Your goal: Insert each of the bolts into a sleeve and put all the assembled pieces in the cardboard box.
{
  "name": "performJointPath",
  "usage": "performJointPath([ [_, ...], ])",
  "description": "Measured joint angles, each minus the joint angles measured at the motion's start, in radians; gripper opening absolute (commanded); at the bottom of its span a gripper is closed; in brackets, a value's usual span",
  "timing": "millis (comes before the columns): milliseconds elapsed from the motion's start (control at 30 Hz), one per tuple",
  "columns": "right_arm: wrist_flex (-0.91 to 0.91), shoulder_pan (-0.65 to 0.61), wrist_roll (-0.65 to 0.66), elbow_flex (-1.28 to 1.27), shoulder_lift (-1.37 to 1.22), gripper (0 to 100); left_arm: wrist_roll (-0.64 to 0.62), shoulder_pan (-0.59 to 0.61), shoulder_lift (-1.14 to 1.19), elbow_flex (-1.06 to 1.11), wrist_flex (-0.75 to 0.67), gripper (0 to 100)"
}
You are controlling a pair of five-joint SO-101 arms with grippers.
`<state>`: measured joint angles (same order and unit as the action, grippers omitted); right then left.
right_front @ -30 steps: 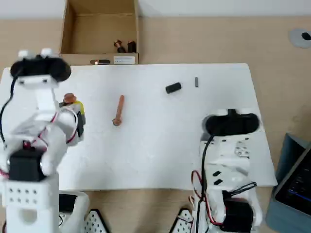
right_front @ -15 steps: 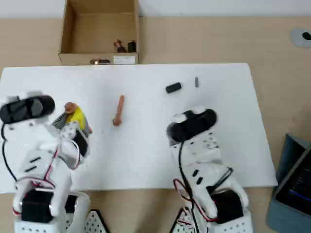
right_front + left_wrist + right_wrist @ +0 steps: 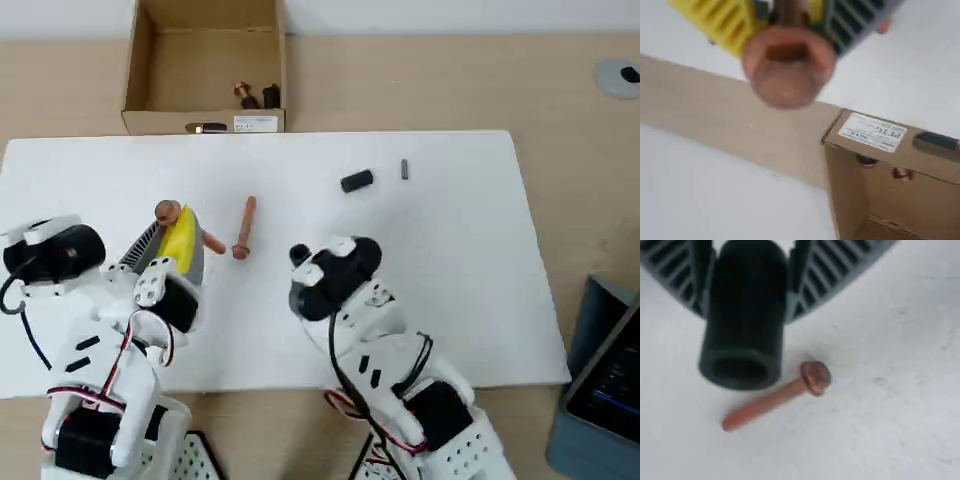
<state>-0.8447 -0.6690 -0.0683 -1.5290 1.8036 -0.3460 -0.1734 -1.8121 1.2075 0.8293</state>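
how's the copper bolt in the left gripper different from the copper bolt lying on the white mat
The held copper bolt is clamped in the left gripper; the loose copper bolt lies flat on the white mat, untouched. The held bolt's tip slants toward the loose bolt's head; the loose bolt's tip points toward the cardboard box. Both are copper-coloured, flange-headed and not yet in a sleeve.

A robotics lab bench, I'd say: tan wood-look worktop point(image 3: 580, 180) with a round grey cable grommet point(image 3: 617, 76) at its far right corner, white mat point(image 3: 450, 260), white plastic left arm point(image 3: 95, 350) and right arm point(image 3: 385, 335) trailing bare wires.
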Motion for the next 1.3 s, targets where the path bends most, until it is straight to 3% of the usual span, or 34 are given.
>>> performJointPath([
  [333, 0.003, -0.087, 0.046, -0.003, 0.0, 0.9, -0.137, -0.183, -0.002, 0.0, -0.011, 0],
  [1300, 0.014, -0.138, 0.137, 0.038, 0.0, 0.9, -0.138, -0.232, -0.002, 0.043, -0.017, 0],
])
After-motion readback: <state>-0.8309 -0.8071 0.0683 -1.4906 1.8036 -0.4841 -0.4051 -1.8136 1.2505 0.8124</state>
